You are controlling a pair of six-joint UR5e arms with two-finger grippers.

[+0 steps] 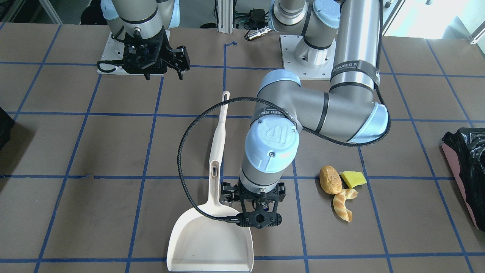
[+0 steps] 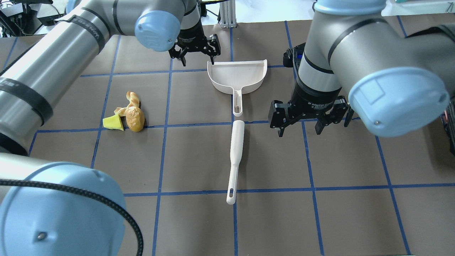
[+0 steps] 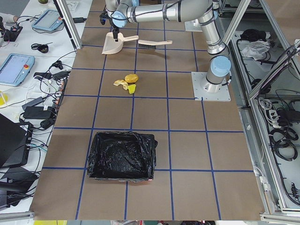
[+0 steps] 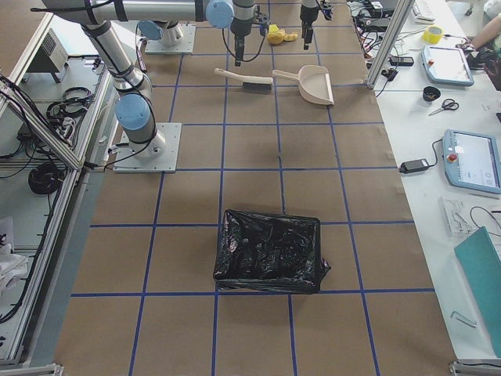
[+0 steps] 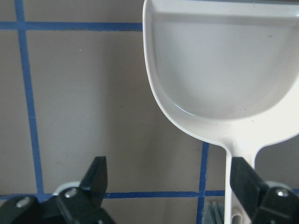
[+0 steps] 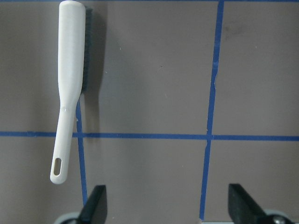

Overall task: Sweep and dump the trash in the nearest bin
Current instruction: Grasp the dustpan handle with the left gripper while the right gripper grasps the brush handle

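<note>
Golden-brown and yellow trash [image 2: 135, 119] (roll, wedge, croissant) lies bunched, well apart from the bin [image 1: 460, 182]. Probably light and prone to rolling: better swept than pinched. My left gripper [image 5: 169, 182] and right gripper [image 6: 167, 205] hang spread, empty.

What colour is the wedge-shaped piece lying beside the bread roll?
Yellow. The wedge shows best in the front-facing view, right beside the bread roll.

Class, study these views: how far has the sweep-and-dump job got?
Nothing looks done: the bread roll, yellow wedge and pastry lie on the table, away from the bin. In hand: the left gripper is open by the dustpan, the right gripper open near the brush, neither holding. Left: grasping both, sweeping, dumping.
</note>
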